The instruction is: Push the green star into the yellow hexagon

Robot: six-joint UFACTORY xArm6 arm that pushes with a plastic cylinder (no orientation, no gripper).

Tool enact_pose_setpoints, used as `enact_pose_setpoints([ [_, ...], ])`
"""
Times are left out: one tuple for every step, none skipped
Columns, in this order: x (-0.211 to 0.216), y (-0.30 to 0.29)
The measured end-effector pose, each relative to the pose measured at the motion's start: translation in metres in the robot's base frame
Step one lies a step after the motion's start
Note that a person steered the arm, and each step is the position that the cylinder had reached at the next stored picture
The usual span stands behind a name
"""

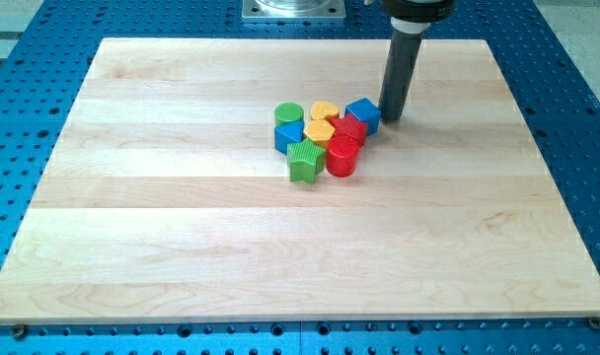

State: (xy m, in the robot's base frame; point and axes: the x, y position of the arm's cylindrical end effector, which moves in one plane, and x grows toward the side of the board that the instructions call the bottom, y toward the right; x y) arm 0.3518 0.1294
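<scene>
Pale wood table (182, 247) on blue perforated base (43, 39). My tip (392, 117), no fingers, touches blue block (363, 114) at 3 o'clock; green star (305, 161) beside yellow hexagon (320, 132).

Blue cube (363, 114) sitting just left of my tip (390, 117); red blocks (345, 143), blue block (288, 136), green cylinder (288, 113) clustering farther left on wooden board (182, 247)

no readable text, labels or numbers anywhere in view
</scene>
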Motion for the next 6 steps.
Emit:
enact_pose_setpoints([
  [0.011, 0.005],
  [0.018, 0.004],
  [0.034, 0.003],
  [0.086, -0.001],
  [0.118, -0.044],
  [0.143, -0.080],
])
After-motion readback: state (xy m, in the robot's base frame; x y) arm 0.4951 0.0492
